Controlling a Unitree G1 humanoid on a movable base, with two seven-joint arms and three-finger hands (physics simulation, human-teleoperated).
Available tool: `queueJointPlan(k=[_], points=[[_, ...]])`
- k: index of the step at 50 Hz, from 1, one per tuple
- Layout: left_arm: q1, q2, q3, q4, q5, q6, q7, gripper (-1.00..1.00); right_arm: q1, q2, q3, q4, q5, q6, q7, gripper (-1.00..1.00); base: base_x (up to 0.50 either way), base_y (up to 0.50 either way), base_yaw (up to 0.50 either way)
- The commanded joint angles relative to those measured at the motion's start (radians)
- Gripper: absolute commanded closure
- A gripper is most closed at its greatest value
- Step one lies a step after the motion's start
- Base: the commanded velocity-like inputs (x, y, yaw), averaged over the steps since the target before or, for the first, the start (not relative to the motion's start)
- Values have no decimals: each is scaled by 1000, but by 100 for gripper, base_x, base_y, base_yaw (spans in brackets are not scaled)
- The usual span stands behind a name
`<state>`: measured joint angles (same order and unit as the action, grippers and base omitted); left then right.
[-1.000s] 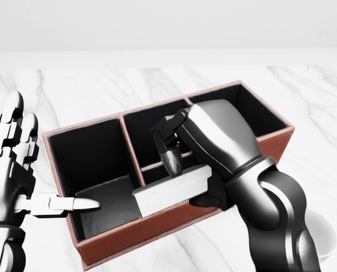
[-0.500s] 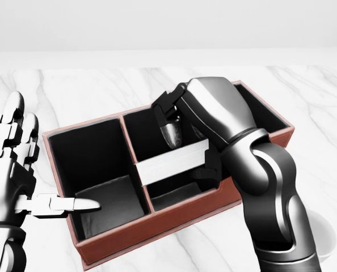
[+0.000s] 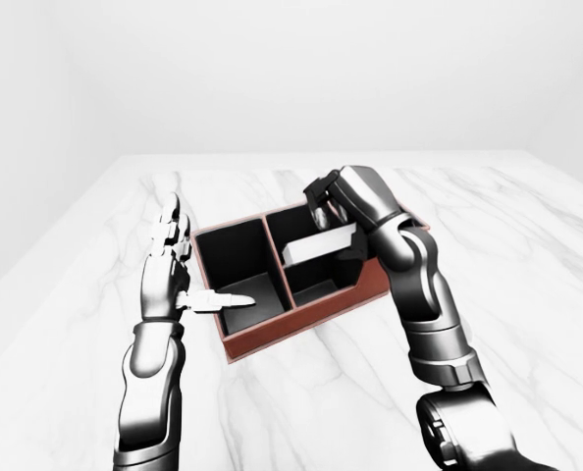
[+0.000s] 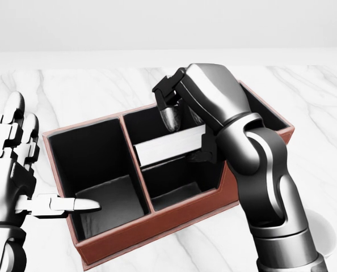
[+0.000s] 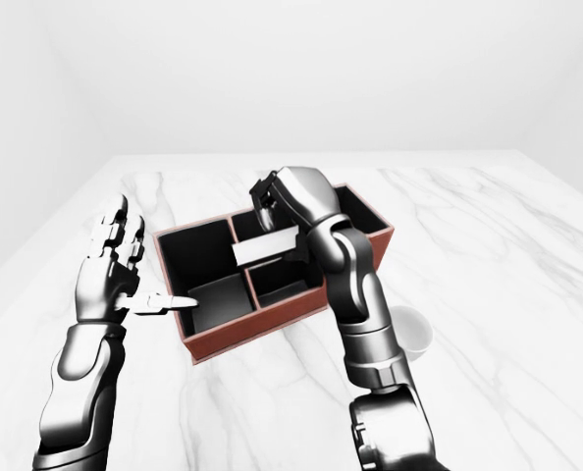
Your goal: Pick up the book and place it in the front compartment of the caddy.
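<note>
Right hand [image 4: 182,122] pinches book [image 4: 169,146] w/ fingers closed, over caddy [image 4: 157,218] middle section; left hand [image 4: 12,164] upright and open beside caddy, on white marble table [image 4: 100,85], plain white room.

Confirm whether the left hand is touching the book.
No. The left hand stands open at the caddy's left end, while the book is held in the right hand over the middle compartments.
</note>
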<state>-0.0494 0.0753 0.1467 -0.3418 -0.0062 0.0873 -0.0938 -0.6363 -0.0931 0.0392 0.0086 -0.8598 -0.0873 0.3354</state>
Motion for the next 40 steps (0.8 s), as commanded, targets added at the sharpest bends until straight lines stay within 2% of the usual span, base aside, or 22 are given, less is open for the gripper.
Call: queueJointPlan(k=[1, 22, 40], points=[[-1, 0, -1, 5, 2, 0, 1, -100, -43, -1, -10, 44, 13, 0, -52, 100, 0, 0, 0], [2, -2, -6, 6, 3, 0, 2, -100, -106, 3, -1, 145, -14, 0, -105, 100, 0, 0, 0], [-3, 1, 1, -2, -3, 0, 2, -100, -195, -3, -1, 346, -27, 0, -206, 100, 0, 0, 0]])
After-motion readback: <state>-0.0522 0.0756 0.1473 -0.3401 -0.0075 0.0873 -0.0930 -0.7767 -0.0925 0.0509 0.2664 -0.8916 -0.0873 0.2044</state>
